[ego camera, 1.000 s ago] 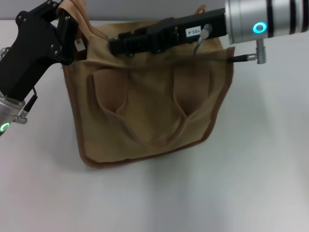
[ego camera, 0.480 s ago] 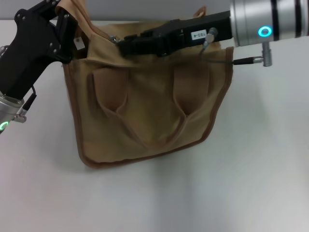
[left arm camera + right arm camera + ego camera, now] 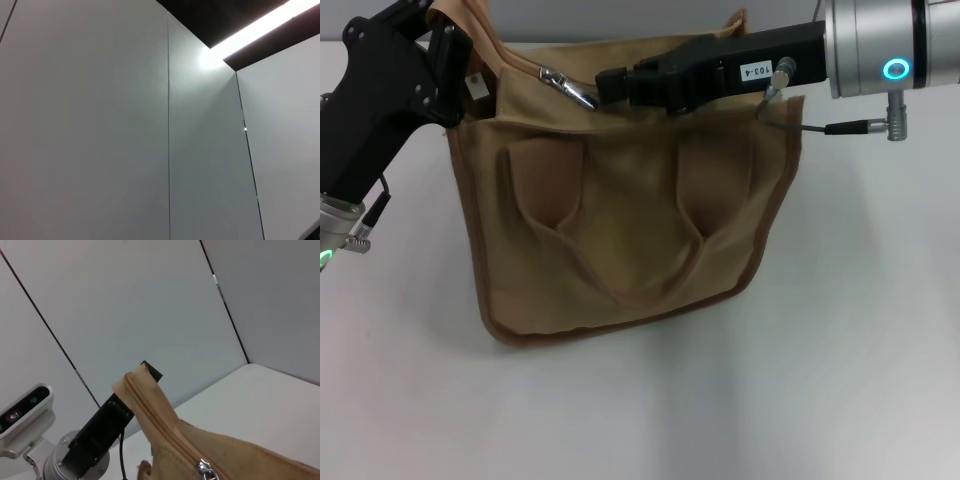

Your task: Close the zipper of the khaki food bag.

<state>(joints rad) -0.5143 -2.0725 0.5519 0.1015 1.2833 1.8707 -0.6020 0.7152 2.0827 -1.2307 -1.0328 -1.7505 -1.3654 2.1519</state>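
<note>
The khaki food bag (image 3: pixel 620 200) stood on the tabletop (image 3: pixel 840 350). The left gripper (image 3: pixel 445 60) pinched its end; the right gripper (image 3: pixel 605 90) clamped the zipper (image 3: pixel 565 85) pull mid-closure. Next, a steady pull along the track seemed needed.

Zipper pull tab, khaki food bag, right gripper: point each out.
zipper pull tab (image 3: pixel 570 88), head view, silver tab's middle.
khaki food bag (image 3: pixel 620 250), head view, front panel.
right gripper (image 3: pixel 605 88), head view, fingertips by the tab.

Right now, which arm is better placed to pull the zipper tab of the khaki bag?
The right. Its end effector lies along the bag's top, right beside the silver pull tab. The left end effector is at the khaki food bag's far left corner, apparently holding it.
</note>
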